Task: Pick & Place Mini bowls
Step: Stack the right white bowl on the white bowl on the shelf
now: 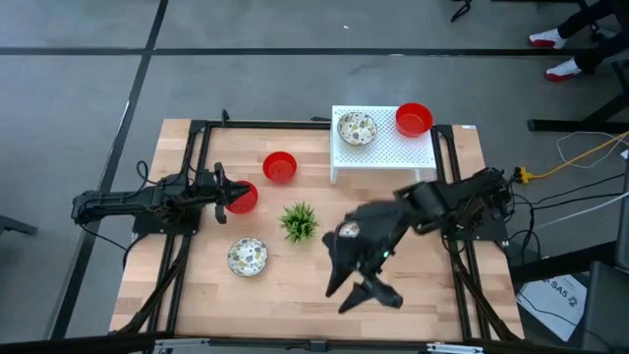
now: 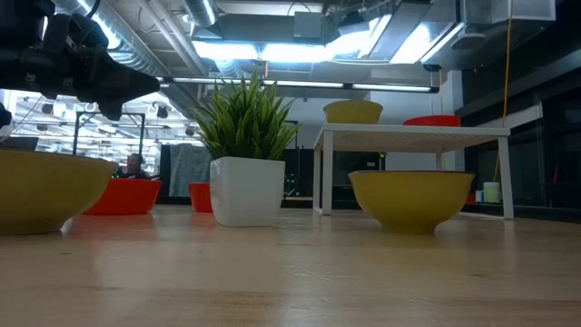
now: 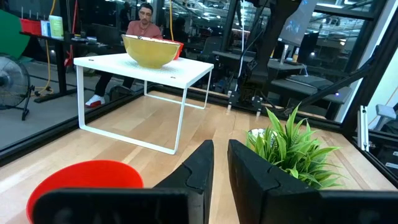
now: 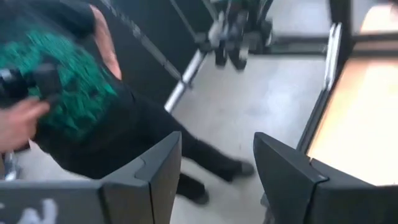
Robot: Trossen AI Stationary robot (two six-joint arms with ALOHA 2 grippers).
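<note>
Above a red bowl (image 1: 242,198) at nine o'clock, the left gripper (image 1: 222,190) is nearly closed and empty.
Rack (image 1: 388,149) at one o'clock holds two bowls; right gripper (image 1: 362,288) gapes empty at five.

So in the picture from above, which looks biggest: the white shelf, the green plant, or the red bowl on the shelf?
Biggest to smallest, seen from above:
1. white shelf
2. green plant
3. red bowl on the shelf

The plant and bowl look close in size.
</note>
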